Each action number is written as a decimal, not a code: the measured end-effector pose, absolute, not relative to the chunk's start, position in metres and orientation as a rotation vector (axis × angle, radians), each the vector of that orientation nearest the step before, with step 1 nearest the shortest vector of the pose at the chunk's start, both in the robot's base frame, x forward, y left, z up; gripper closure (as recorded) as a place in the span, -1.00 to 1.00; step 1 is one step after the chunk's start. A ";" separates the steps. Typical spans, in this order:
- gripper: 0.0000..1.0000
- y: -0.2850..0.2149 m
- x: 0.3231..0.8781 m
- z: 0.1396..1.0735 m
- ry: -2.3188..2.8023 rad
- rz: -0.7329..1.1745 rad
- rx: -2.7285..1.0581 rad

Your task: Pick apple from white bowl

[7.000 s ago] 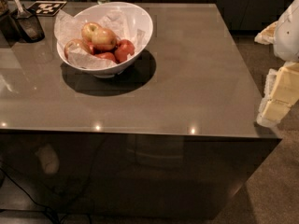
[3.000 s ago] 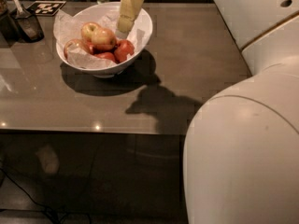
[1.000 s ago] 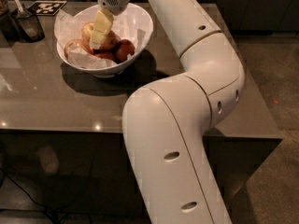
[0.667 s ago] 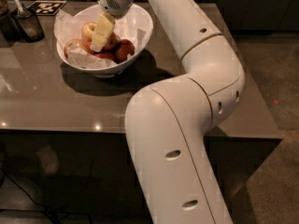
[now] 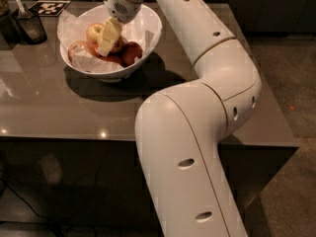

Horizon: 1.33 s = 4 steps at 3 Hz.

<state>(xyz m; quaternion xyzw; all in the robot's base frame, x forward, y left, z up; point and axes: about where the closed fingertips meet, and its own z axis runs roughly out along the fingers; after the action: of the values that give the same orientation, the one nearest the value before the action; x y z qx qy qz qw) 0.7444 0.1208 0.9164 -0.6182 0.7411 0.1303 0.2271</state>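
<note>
Camera view is showing my gripper hanging in the white bowl, apple just beside it, opposite my arm; its grip I cannot tell.

Round golden yellow-orange apple with reddish blush: inside the bowl, back-left part of the fruit pile, resting on crumpled white paper. Its left half is visible and its right half is covered. Large glossy white round bowl with slanted rim: upright on the grey tabletop, far-left area, paper lining spilling over the left edge. Cream gripper: down inside the bowl, lying across the apple's right side.
</note>
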 end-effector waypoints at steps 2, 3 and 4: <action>0.32 0.121 0.744 0.916 2.042 0.359 -1.703; 0.79 0.121 0.744 0.917 2.041 0.359 -1.703; 1.00 0.121 0.745 0.930 2.013 0.377 -1.661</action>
<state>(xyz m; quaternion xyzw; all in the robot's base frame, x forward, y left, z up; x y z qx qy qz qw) 0.7453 0.1213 0.9305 -0.6099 0.7393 0.1383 0.2495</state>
